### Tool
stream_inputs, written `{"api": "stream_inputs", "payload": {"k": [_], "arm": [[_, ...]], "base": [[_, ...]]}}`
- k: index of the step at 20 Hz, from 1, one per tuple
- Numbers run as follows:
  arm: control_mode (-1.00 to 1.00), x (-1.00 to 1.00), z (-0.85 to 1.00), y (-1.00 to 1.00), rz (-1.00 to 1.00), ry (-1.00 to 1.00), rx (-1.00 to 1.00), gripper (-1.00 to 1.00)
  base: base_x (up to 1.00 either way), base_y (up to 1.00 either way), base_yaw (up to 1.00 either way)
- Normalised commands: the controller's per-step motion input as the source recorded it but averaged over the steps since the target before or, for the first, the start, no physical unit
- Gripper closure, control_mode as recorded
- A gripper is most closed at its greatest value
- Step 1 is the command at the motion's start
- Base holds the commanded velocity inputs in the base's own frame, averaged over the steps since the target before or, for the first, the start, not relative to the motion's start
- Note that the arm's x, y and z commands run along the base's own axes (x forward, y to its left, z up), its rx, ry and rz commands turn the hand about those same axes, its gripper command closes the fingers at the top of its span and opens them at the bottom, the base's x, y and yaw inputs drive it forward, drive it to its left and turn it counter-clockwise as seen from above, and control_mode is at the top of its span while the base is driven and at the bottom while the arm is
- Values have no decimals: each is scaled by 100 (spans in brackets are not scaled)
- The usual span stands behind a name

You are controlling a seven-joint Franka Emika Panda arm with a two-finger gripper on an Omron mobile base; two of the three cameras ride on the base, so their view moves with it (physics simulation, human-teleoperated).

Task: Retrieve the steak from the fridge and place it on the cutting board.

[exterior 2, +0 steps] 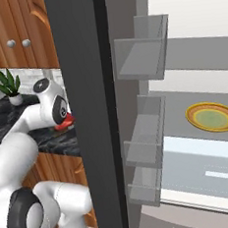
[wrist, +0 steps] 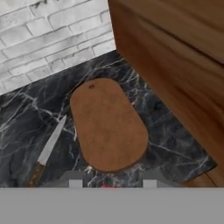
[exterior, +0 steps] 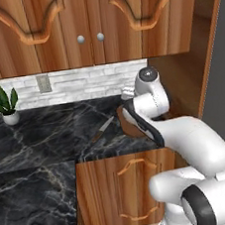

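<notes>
— Holding anything in those fingers [wrist: 112,181]?

— Yes. They are drawn in close around the steak [wrist: 107,187]; in my hand view only a thin red sliver of it peeks up between the two dark tips. From the right base view the same meat [exterior 2: 65,123] shows as a flat red slab under my white wrist.

— And below you?

— The cutting board [wrist: 108,124], smooth reddish-brown wood, an oval with rounded ends and a small dark spot near its far end. It lies flat on the black marble worktop [wrist: 170,144], veined in white. The steak hangs above the board's near end, not yet laid down.

— Anything beside it?

— A knife [wrist: 49,148], wooden handle and pale slim blade, lying on the stone just beside the board, apart from it.

— Farther on?

— A white brick wall [wrist: 48,35] and a wood-grained cabinet side [wrist: 175,57]. In the right base view the fridge [exterior 2: 86,113] stands open: dark grey door, clear bins, a yellow plate [exterior 2: 212,117] on a grey shelf.
</notes>
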Motion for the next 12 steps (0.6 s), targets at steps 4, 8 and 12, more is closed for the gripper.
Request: {"api": "stream_inputs", "payload": {"k": [4, 8, 12], "arm": [[-100, 80, -31, -24, 0, 0, 0, 100], [-100, 65, -41, -16, 4, 0, -5, 100], [-100, 59, -44, -22, 9, -1, -6, 100]], "base": [[0, 0, 0], [0, 0, 0], [0, 0, 0]]}}
